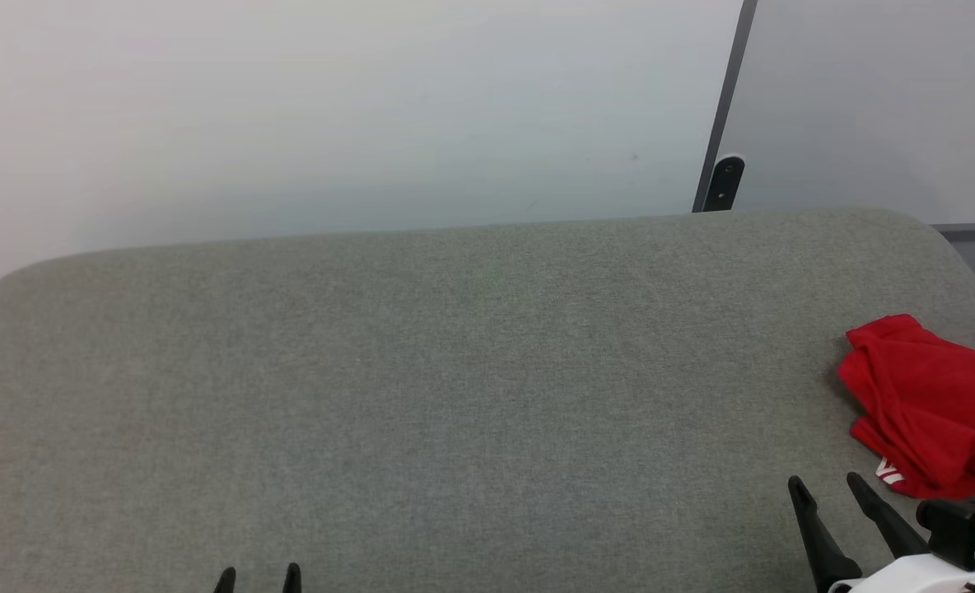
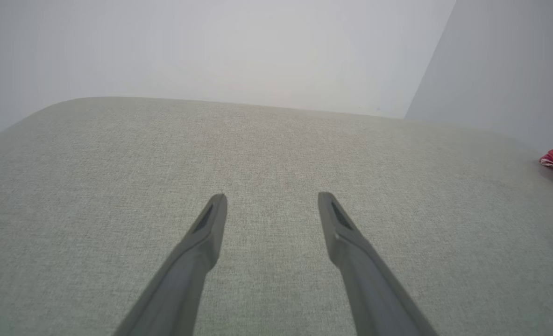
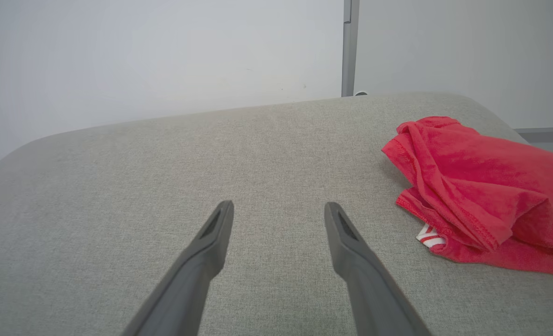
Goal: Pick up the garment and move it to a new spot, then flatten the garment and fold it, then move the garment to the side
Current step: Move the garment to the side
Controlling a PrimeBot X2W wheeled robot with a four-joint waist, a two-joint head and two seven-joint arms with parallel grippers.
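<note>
Left gripper (image 1: 258,576): fingers spread wide, holding nothing, tips just poking up at lower left. Right gripper (image 1: 825,480): fingers equally wide, empty, reaching higher at lower right, white wrist (image 1: 916,572) behind them.

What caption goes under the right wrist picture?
Open right tool above a grey cushion, with a crumpled red shirt lying apart.

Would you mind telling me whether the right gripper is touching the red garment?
Apart. The right wrist view shows bare grey upholstery between the right gripper and the garment.

head: high, looking down | wrists: low, forward | shared: cushion (image 1: 454,371), garment (image 1: 932,403)
</note>
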